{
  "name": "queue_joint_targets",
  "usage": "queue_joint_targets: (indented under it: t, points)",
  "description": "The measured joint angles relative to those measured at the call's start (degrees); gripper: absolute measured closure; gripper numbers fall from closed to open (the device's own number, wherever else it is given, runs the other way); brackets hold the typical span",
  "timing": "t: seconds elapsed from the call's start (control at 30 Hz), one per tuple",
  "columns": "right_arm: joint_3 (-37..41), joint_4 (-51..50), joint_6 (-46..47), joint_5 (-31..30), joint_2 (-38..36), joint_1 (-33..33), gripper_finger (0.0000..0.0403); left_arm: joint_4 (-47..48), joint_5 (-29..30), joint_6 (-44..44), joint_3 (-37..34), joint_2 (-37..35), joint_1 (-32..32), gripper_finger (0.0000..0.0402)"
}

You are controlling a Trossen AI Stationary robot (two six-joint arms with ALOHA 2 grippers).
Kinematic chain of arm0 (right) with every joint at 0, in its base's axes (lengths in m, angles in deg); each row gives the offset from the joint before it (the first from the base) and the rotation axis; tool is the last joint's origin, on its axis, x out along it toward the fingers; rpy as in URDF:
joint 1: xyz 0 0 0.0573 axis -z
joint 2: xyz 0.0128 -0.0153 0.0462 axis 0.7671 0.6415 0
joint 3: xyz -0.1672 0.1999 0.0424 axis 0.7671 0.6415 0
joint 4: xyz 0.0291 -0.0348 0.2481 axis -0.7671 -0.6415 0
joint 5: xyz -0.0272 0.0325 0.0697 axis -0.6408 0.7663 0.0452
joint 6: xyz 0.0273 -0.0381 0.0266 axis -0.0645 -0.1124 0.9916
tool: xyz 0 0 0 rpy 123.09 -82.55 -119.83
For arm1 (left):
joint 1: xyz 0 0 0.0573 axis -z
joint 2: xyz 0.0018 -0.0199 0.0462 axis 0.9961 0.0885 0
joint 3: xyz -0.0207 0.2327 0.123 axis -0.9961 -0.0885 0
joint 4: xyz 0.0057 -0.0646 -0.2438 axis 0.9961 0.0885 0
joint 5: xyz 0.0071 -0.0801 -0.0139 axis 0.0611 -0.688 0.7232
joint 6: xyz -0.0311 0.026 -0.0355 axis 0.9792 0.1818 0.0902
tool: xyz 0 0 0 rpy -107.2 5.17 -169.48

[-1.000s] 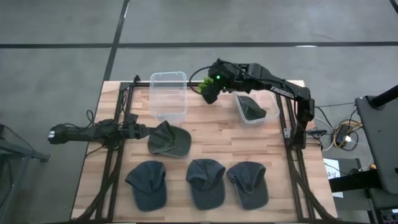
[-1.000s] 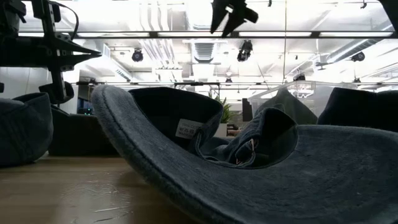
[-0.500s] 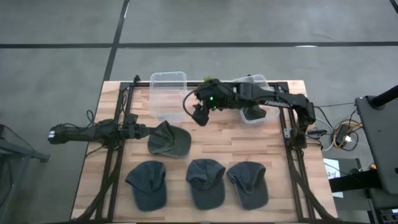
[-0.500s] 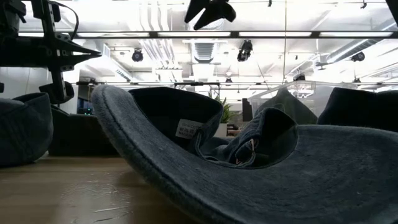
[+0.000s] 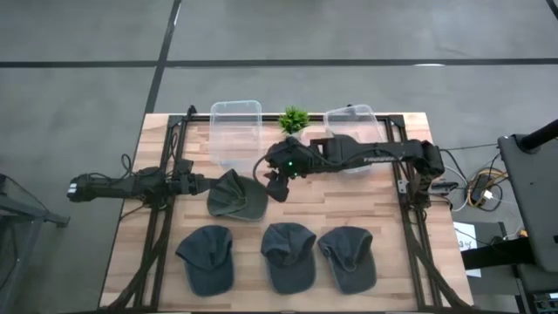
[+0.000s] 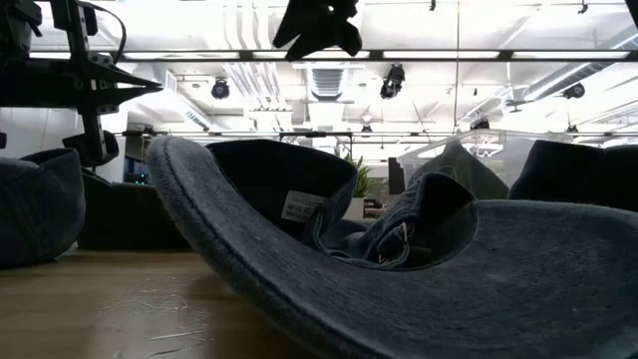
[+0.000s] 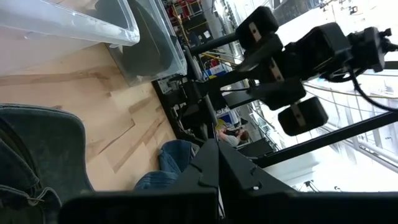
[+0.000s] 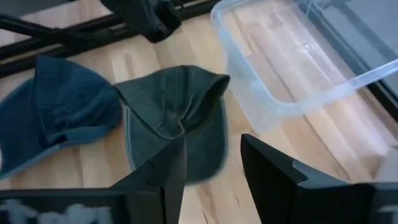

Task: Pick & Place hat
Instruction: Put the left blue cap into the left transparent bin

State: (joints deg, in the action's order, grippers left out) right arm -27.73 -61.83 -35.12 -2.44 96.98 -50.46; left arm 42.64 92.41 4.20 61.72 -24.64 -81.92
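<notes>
Several dark denim caps lie on the wooden table. One cap point(image 5: 237, 197) sits alone left of the middle, resting on its crown and brim, and shows in the right wrist view point(image 8: 177, 118). My right gripper point(image 5: 277, 183) hangs open in the air just right of and above this cap point(image 8: 212, 142), and shows high in the low view point(image 6: 317, 25). My left gripper point(image 5: 202, 185) waits, shut, raised at the cap's left edge point(image 7: 216, 149); whether it touches the cap I cannot tell. A near-row cap point(image 6: 399, 259) fills the low view, lying upturned.
Three more caps lie in a row along the near edge point(image 5: 207, 257), point(image 5: 288, 255), point(image 5: 349, 257). Two clear plastic bins stand at the far edge point(image 5: 235, 131), point(image 5: 352, 115), with a small green plant point(image 5: 294, 119) between them. My right arm reaches across the right bin.
My right gripper has swung from the far edge by the bins toward the table's near-left, ending beside the lone cap. Its arm now covers the right bin and the cap seen inside it earlier. My left arm and all caps have kept still.
</notes>
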Motion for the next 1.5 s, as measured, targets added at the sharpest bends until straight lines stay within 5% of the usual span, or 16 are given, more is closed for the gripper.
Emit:
queue_joint_targets:
  t: [0.47,0.8,1.0,1.13,1.5]
  points:
    - [6.78,3.61,2.39,12.6,-1.62,-1.48,0.0321,0.0,0.0,-0.02,0.0,0.0,-0.01,0.0401]
    - [7.5,3.64,4.41,11.28,-2.11,-2.12,0.0321,-0.69,-3.44,5.67,0.27,0.04,-0.02,0.0401]
    - [8.71,3.7,4.59,10.77,-2.07,-2.31,0.0321,0.5,-6.66,2.13,6.16,0.07,0.0,0.0401]
    - [9.9,3.7,4.92,10.75,-2.03,-2.51,0.0321,10.98,-10.86,-1.8,11.41,0.96,-0.02,0.0401]
    - [10.52,3.8,5.73,10.75,-2.03,-3.76,0.0321,17.94,-23.89,-7.56,23.93,13.97,0.0,0.0397]
